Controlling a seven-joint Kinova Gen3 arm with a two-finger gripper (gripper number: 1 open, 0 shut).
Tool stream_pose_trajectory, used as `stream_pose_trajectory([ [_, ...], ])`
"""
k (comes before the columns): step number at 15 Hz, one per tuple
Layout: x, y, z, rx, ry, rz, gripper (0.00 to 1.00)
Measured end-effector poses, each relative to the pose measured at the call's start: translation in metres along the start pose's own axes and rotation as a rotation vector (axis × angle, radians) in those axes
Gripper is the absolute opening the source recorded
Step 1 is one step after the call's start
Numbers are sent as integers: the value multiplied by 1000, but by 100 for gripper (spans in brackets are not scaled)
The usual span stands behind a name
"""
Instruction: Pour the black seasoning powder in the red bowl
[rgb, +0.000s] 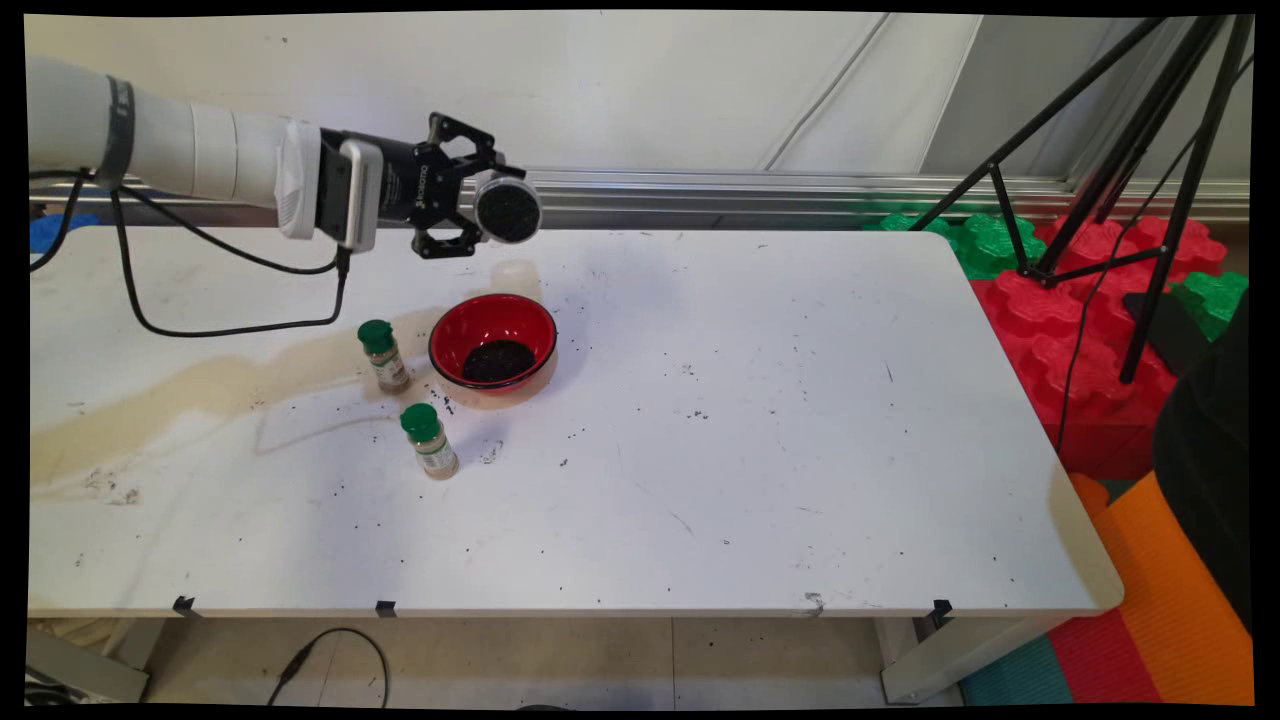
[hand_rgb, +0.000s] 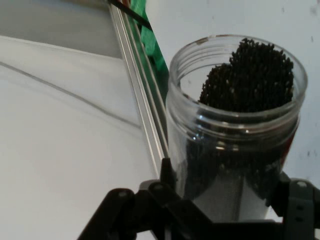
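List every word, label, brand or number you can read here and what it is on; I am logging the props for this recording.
Lettering on the side of the gripper: a short pale vertical word, too small to read.
Labels on the two green-capped spice bottles: too small to read.
Clear jar of dark grains held in the gripper: no label visible.
Red bowl: no text.
Nothing legible in either view.
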Motion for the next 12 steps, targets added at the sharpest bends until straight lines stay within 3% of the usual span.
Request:
stream_pose_trajectory([
  [12,38,-24,21,-77,143,-405,0],
])
